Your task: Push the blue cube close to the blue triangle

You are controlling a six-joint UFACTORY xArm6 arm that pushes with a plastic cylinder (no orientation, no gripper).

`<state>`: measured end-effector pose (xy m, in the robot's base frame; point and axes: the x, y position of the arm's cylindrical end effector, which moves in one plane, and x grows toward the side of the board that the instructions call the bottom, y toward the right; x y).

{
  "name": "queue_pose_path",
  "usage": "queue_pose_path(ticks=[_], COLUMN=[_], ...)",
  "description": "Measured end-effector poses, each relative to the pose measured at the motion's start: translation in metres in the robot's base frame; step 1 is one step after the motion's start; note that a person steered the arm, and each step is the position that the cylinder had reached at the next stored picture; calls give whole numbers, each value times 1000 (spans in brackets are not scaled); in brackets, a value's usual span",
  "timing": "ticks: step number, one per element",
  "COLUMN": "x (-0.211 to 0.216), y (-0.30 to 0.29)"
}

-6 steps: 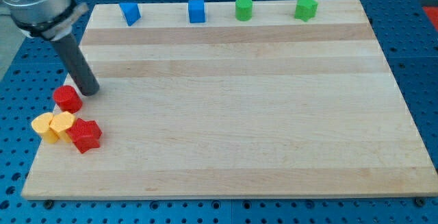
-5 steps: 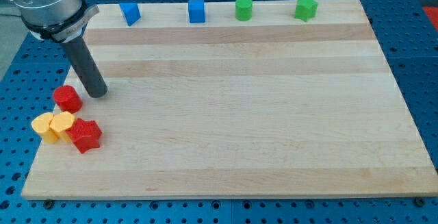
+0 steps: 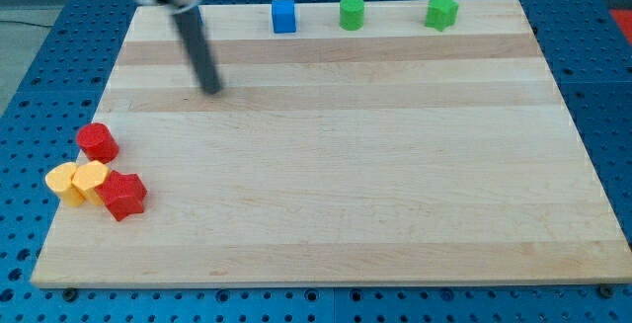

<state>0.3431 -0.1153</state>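
Note:
The blue cube sits near the board's top edge, left of centre. The blue triangle does not show; the blurred rod crosses the spot near the top left corner where it stood. My tip rests on the wooden board, below and to the left of the blue cube, well apart from it.
A green cylinder and a green star stand along the top edge to the right of the cube. A red cylinder, two yellow blocks and a red star cluster near the board's left edge.
My tip has moved up and to the right, away from the red cylinder. The rod now covers the blue triangle's spot. No block has moved.

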Motion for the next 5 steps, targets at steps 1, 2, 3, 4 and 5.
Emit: queue_pose_path(ticks=[1, 2, 3, 4, 5], x=[-49, -47, -29, -52, -68], y=[101, 211, 279, 326, 325])
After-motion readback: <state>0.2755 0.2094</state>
